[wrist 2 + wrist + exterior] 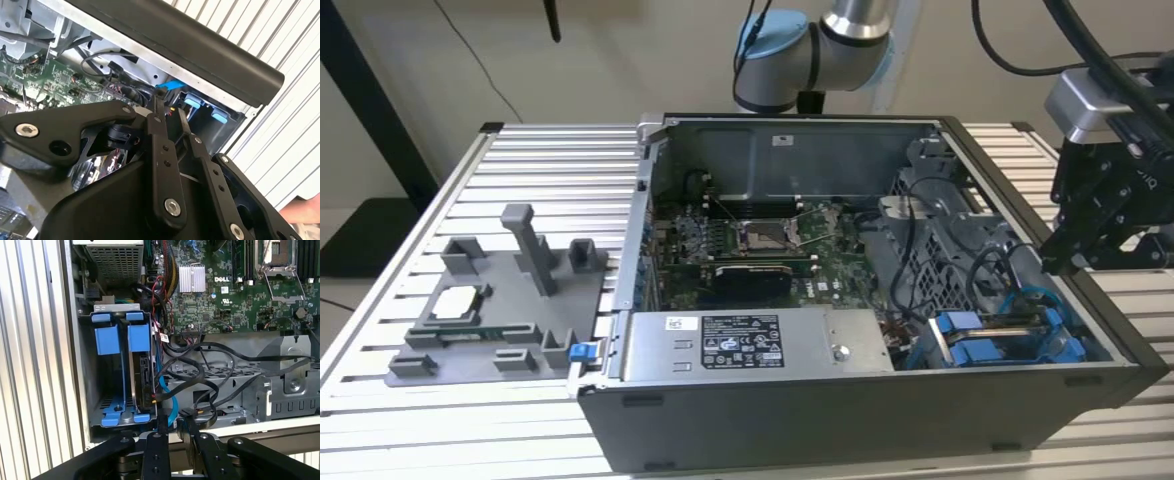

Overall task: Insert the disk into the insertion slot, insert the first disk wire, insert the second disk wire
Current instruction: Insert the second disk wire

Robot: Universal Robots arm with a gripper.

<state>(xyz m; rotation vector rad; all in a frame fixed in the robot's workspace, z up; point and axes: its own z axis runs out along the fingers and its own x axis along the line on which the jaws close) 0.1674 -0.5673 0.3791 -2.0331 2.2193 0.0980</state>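
Observation:
The disk (pixel 144 382) stands on edge inside the insertion slot (pixel 100 405), with its blue frame tabs (pixel 139 337) showing; the exterior view has it (pixel 1007 322) in the slot (pixel 977 352) at the case's near right corner. A blue cable (pixel 167 390) and looping black disk wires (pixel 210 370) lie beside the slot. One black connector end (pixel 189 413) rests close to my fingertips. My gripper (pixel 1065 262) (pixel 170 107) (pixel 174 424) hovers over the case's right rim near the slot. Its fingers stand a narrow gap apart with nothing visible between them.
The open computer case (pixel 854 420) sits on a slatted metal table (pixel 547 160). The motherboard (pixel 747 240) fills its middle, and a power supply (pixel 747 345) lies at the front. A grey fixture (pixel 494 300) stands at the exterior view's left. A person's hand (pixel 305 212) is near the case.

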